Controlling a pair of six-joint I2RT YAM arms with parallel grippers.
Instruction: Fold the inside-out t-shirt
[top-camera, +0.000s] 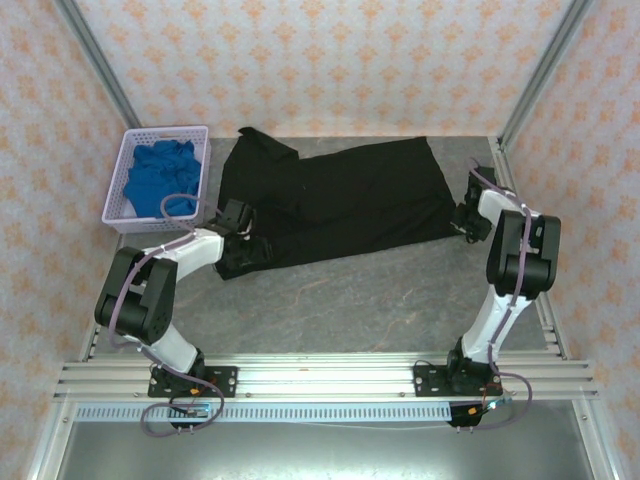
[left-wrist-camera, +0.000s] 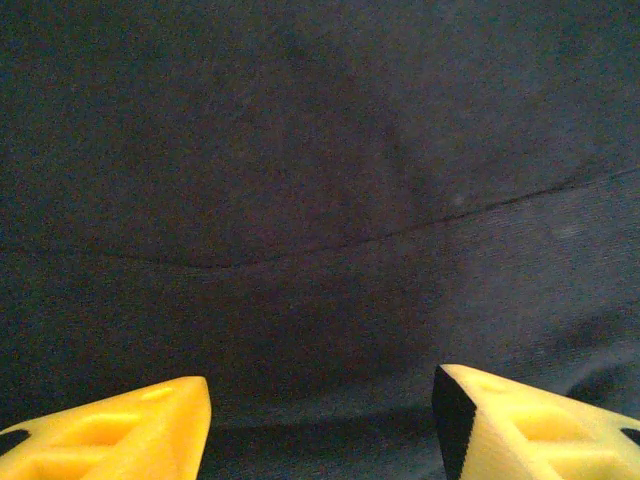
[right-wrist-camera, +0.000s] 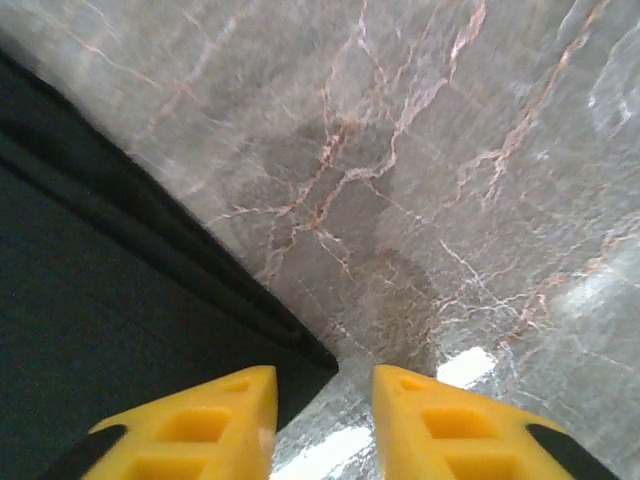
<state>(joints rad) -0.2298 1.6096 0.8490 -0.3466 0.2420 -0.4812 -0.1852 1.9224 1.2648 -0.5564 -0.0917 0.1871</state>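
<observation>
The left tool (left-wrist-camera: 320, 405) stands with its jaws wide apart, close over black fabric at the shirt's near-left part; the right tool (right-wrist-camera: 322, 400) has its jaws narrowly apart with the shirt's corner reaching into the gap between them. The marbled grey bench (top-camera: 350, 300) carries the inside-out t-shirt (top-camera: 340, 195), spread flat across its far half between both tools; a lilac basket (top-camera: 115, 182) at far left holds a blue cloth (top-camera: 160, 180).

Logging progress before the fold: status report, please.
Left gripper open, low over shirt. Right gripper open at shirt's corner. Shirt flat on table. Basket at its left, not in the way.
</observation>
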